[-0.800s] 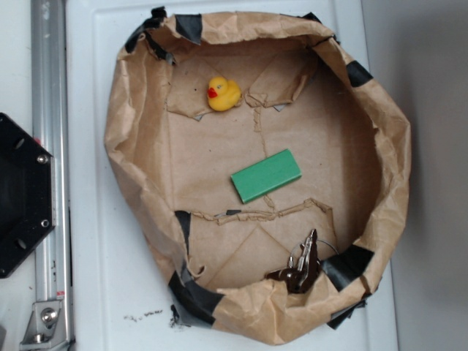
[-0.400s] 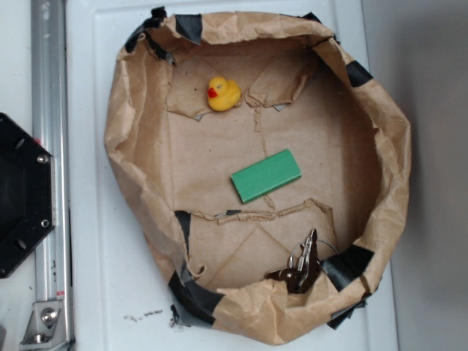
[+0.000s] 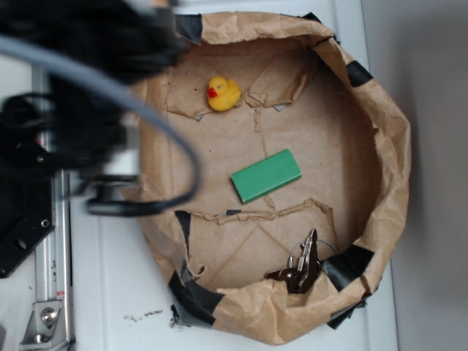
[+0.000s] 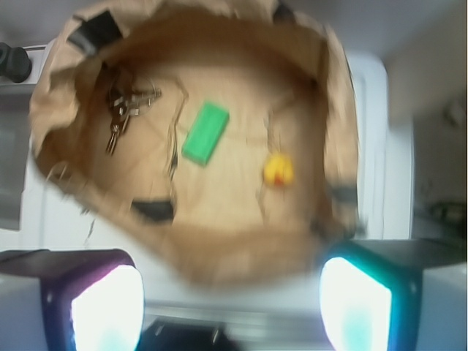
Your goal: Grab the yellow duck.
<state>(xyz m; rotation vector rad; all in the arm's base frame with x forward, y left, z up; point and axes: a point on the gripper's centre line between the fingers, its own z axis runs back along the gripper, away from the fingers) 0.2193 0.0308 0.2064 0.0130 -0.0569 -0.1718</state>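
The yellow duck [image 3: 223, 93] sits upright on the paper floor at the back left of the brown paper basin [image 3: 380, 131], red beak to the left. In the wrist view the yellow duck [image 4: 278, 170] shows as a small blurred yellow shape right of the green block [image 4: 205, 132]. My gripper [image 4: 230, 303] hangs high outside the basin's rim, jaws wide apart, with nothing between its glowing pads [image 4: 108, 307]. In the exterior view only the blurred black arm [image 3: 80, 95] with its grey cable shows at the upper left; the fingers are not distinguishable there.
A green rectangular block [image 3: 266, 175] lies mid-basin. A bunch of keys [image 3: 301, 265] rests near the front wall. Black tape patches [image 3: 191, 292] hold the crumpled paper walls. A metal rail [image 3: 51, 241] and the black robot base [image 3: 18, 219] stand at the left.
The arm has swung into the exterior view from the upper left, blurred, covering the basin's left rim. Duck, block and keys have not moved.
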